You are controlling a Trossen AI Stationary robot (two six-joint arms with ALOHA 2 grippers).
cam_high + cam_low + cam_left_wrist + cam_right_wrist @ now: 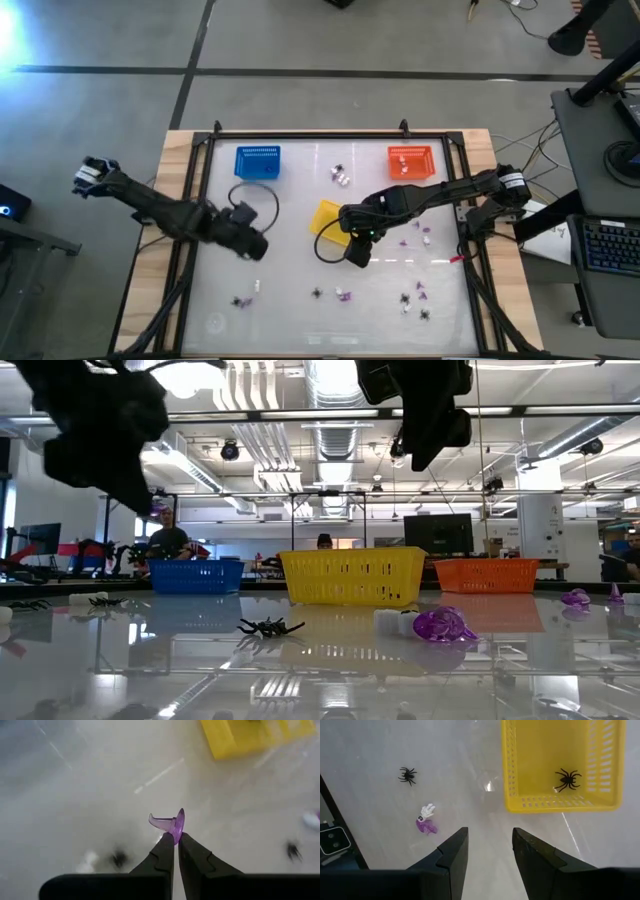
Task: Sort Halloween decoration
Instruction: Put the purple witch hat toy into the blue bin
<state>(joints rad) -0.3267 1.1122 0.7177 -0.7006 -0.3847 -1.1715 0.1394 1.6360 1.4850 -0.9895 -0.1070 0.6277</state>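
Note:
My left gripper [175, 837] hangs above the table's left middle [252, 245], shut on a small clear purple piece [169, 822]. My right gripper [490, 835] is open and empty, hovering just near of the yellow basket [328, 218]. One black spider [567, 778] lies on the yellow basket's floor. On the table lie another black spider [408, 775] and a white bit beside a purple bit [426, 821]. More small pieces [341, 175] are scattered near the table's near edge [412, 298] and beside the orange basket. My left gripper pinches the purple piece by its wider disc-shaped end [178, 825] between the tips of its two fingers. The piece is lifted clear of the table, and its thin curved arm [157, 821] sticks out sideways past the fingertips.
Blue basket [258, 162] stands at the far left and orange basket [411, 162] at the far right, with white bits in it. A raised frame [195, 200] rims the glossy table. In the low view a spider [270, 627] and a purple bit [445, 625] lie before the yellow basket [352, 575].

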